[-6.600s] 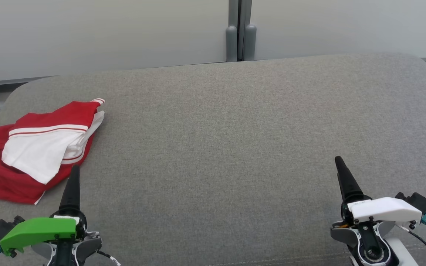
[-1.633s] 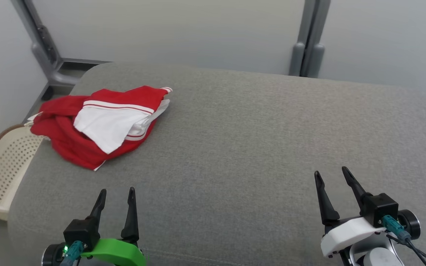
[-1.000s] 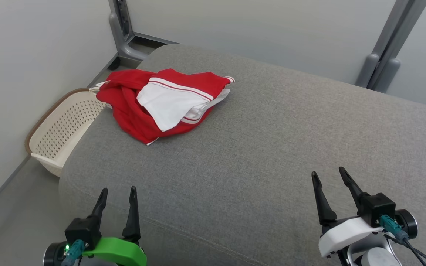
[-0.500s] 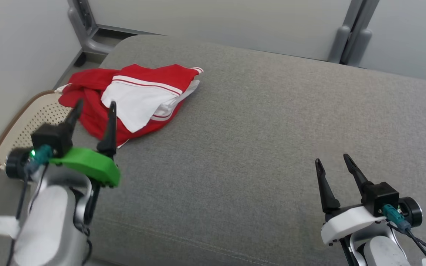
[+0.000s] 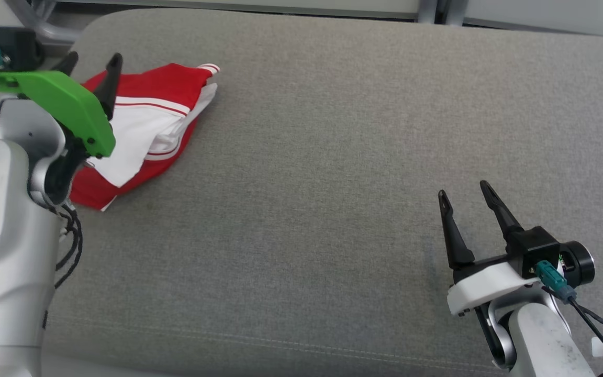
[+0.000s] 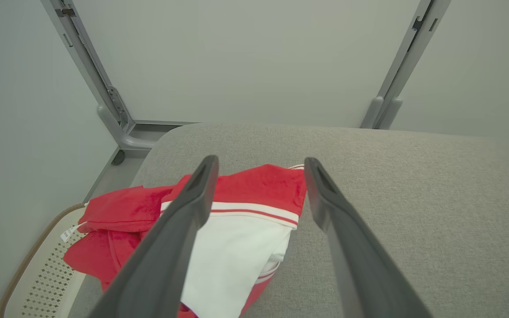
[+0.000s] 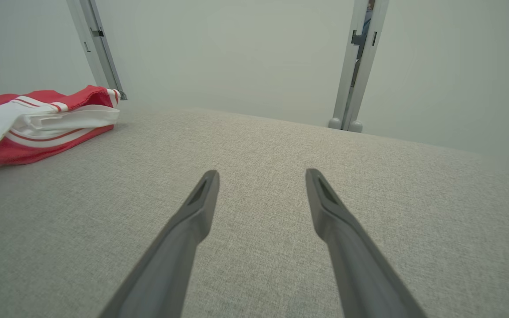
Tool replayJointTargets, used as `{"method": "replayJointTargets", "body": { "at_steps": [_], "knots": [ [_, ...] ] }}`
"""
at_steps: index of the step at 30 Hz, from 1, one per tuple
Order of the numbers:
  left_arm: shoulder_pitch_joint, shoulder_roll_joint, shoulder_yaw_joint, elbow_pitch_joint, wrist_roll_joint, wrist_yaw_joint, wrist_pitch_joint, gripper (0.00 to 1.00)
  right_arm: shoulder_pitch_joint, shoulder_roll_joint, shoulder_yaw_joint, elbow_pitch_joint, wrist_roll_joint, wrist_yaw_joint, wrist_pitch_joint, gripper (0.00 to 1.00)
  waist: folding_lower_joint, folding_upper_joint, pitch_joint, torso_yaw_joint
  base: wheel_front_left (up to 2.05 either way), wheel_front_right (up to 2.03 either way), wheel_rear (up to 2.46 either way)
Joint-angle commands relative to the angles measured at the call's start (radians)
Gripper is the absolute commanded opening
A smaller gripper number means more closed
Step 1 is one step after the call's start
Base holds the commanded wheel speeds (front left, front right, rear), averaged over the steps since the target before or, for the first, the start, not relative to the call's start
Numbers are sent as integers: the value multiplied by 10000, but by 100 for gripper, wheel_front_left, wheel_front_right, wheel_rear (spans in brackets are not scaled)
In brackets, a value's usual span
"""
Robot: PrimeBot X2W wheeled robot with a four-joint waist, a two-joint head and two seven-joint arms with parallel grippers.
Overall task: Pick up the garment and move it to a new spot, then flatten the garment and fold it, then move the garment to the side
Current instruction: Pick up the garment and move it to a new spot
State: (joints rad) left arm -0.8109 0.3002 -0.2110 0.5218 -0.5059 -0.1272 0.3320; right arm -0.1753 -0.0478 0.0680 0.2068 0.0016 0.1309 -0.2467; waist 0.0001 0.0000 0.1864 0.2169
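Note:
A crumpled red and white garment [image 5: 155, 123] lies at the far left end of the grey padded surface [image 5: 333, 157]. My left gripper [image 5: 92, 60], with its green wrist cover, hangs open above the garment's left part, nothing between its fingers. From the left wrist view the garment [image 6: 241, 225] lies below and between the spread fingers, and the left gripper [image 6: 259, 165] is apart from it. My right gripper [image 5: 464, 191] stands open over bare cushion at the lower right, far from the garment [image 7: 38, 119]. The right gripper [image 7: 261, 176] holds nothing.
A cream perforated basket [image 6: 38, 274] sits on the floor just past the cushion's left end. Grey metal posts [image 6: 100, 84] and pale wall panels [image 6: 245, 62] stand behind the cushion.
My left arm has risen and reached forward over the garment, still open. The head camera has tilted down and shifted; the garment has not moved. The right gripper has shifted and turned.

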Motion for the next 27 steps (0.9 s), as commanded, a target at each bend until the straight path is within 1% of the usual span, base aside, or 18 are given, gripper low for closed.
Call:
{"method": "replayJointTargets", "body": {
  "at_steps": [1, 6, 7, 11, 20, 23, 25, 27],
  "knots": [
    [-421, 124, -11, 247, -237, -30, 256, 100, -264, -31, 28, -70, -68, -1, 40, 100, -1, 0, 975, -842, 0, 0, 0],
    [-1207, 517, -62, 983, -469, -40, 973, 100, -641, -30, 119, -143, -211, -1, 39, 100, -1, 0, 1669, -1384, 0, 0, 0],
    [-1339, 632, -65, 1089, -456, -42, 1033, 100, -719, -30, 142, -163, -216, -1, 34, 100, -1, 0, 1810, -1501, 0, 0, 0],
    [-1556, 803, -113, 1480, -522, -42, 1054, 100, -879, -27, 111, -191, -190, -1, -10, 100, -1, 0, 2172, -1805, 0, 0, 0],
    [-1799, 912, -579, 1634, -829, -42, 1130, 100, -1153, -28, 130, -201, -113, -1, -88, 100, -1, 0, 2685, -2100, 0, 0, 0],
    [-1905, 1041, -735, 1709, -872, -41, 1164, 100, -1286, -28, 200, -155, -39, -1, -108, 100, -1, 0, 2814, -2177, 0, 0, 0],
    [-1953, 1207, -902, 1789, -700, -42, 1168, 100, -1357, -30, 241, -106, -19, -3, -127, 100, -1, 0, 2886, -2231, 0, 0, 0],
    [-2008, 1373, -1004, 1891, -492, 47, 1081, 100, -1449, -30, 241, -84, -26, -3, -140, 100, -1, 0, 2949, -2285, 0, 0, 0]
  ]
}}
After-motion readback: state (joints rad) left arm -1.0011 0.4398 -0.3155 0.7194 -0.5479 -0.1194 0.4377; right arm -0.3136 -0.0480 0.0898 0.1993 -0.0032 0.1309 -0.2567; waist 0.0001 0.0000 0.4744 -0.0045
